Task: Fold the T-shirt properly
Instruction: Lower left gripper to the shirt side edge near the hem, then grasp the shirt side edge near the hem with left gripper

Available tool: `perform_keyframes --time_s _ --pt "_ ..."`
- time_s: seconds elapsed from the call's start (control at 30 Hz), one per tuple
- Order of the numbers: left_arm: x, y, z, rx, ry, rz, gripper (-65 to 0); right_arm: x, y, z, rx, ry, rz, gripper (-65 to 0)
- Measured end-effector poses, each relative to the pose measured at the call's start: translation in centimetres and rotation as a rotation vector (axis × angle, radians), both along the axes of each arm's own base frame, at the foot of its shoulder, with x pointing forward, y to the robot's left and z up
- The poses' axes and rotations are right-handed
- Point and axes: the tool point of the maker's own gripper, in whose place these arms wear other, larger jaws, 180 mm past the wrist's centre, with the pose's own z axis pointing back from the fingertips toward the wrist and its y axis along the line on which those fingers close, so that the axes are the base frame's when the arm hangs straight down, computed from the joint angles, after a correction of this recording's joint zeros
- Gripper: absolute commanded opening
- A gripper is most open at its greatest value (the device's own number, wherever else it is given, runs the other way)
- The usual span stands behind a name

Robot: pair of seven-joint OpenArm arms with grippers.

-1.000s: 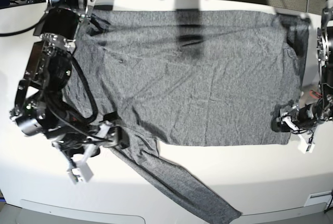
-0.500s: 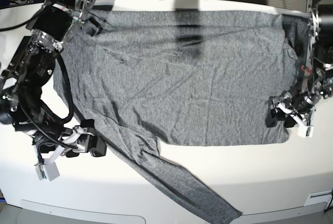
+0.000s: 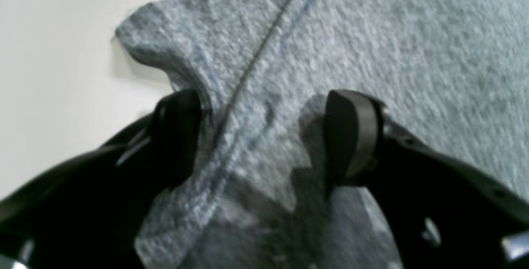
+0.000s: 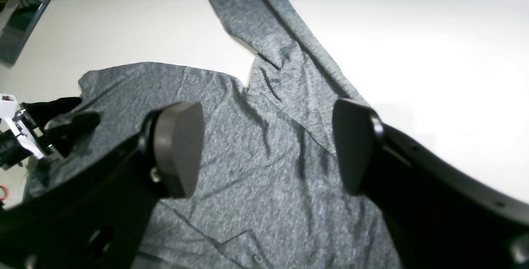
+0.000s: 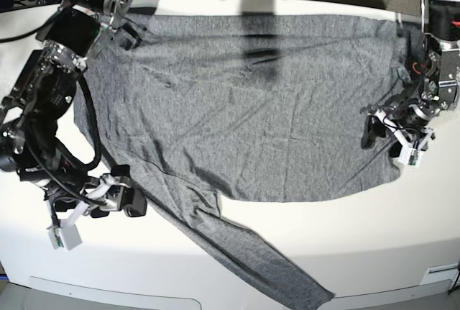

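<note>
We find the large heather-grey long-sleeved T-shirt (image 5: 244,108) of thin knit lying spread flat across the white desk (image 5: 345,252), its body reaching from the far edge toward the middle, one sleeve trailing diagonally to the near edge. We judge the folding as barely begun: the body looks like a single layer, with only loose wrinkles and no tidy fold that we can make out. The sleeve, both sides and the length all remain to be folded.

Our left gripper (image 5: 392,137), black with a white bracket, sits low at the shirt's edge by the desk's right side; in its wrist view the jaws stand wide apart astride a seamed hem corner, one finger at the fabric edge, clamping nothing yet. Our right gripper (image 5: 118,198) hovers near the desk's left edge just beside the sleeve's root, jaws equally spread and empty.

The second sleeve we cannot find for certain; dark bunching at the far right corner may be it. The left wrist view is blurred, so contact with the cloth is unclear.
</note>
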Motion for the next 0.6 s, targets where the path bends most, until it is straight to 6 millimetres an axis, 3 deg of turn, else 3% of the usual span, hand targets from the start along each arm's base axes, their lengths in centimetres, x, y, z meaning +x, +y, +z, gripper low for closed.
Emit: perform_keyframes --time_s 0.33,0.6 --pt "0.5 -3.0 2.2 0.061 0.078 -0.132 -19.9 0.0 0.0 0.0 0.0 0.0 0.001 -17.5" --pt "3.6 -3.0 4.5 0.104 0.044 -0.151 -19.9 0.0 0.0 0.0 0.0 0.0 0.0 -17.5"
